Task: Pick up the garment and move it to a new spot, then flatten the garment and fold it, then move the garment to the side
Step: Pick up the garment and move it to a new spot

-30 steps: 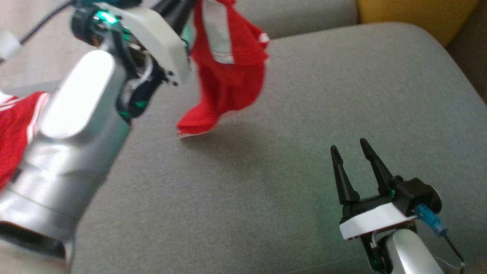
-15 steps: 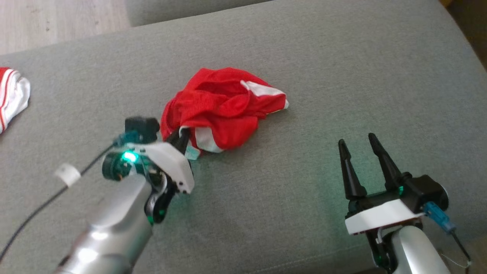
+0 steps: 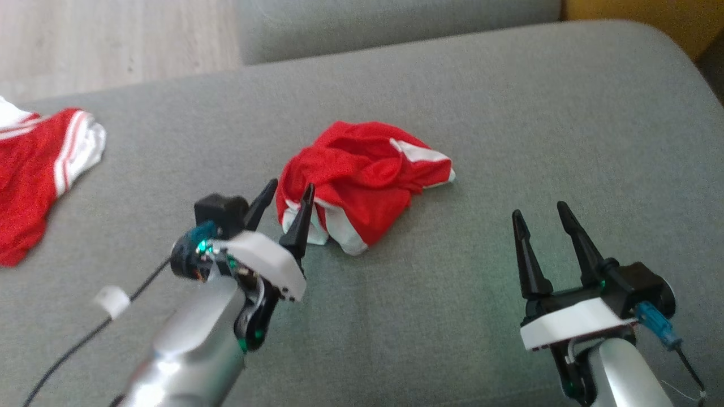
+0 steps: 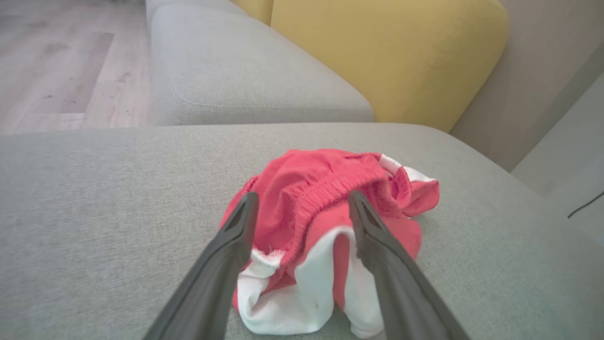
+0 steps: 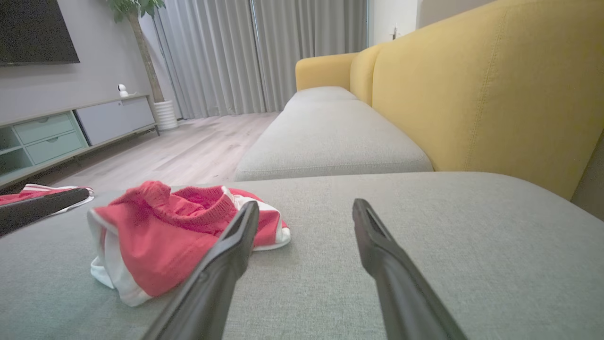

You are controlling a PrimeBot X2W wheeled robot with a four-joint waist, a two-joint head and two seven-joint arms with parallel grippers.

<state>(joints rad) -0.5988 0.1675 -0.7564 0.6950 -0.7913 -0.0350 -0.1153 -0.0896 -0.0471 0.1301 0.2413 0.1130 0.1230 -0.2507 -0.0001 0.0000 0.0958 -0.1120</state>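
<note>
A red garment with white trim (image 3: 367, 183) lies crumpled in a heap near the middle of the grey sofa cushion (image 3: 509, 124). My left gripper (image 3: 289, 194) stands open just at the heap's near left edge, its fingers apart and holding nothing. In the left wrist view the garment (image 4: 325, 222) sits right beyond the spread fingers (image 4: 236, 236). My right gripper (image 3: 538, 213) is open over bare cushion, well to the right of the heap. The right wrist view has the garment (image 5: 165, 231) at its left, past that gripper's fingertips (image 5: 304, 205).
A second red and white garment (image 3: 34, 169) lies at the cushion's far left edge. Wood floor (image 3: 113, 45) shows beyond the sofa. A yellow backrest (image 5: 472, 94) rises on the right, and another grey seat cushion (image 4: 226, 71) continues behind.
A second ago my left gripper held the garment up in the air. It lowered it onto the cushion, then opened and let go. The head camera shifted too.
</note>
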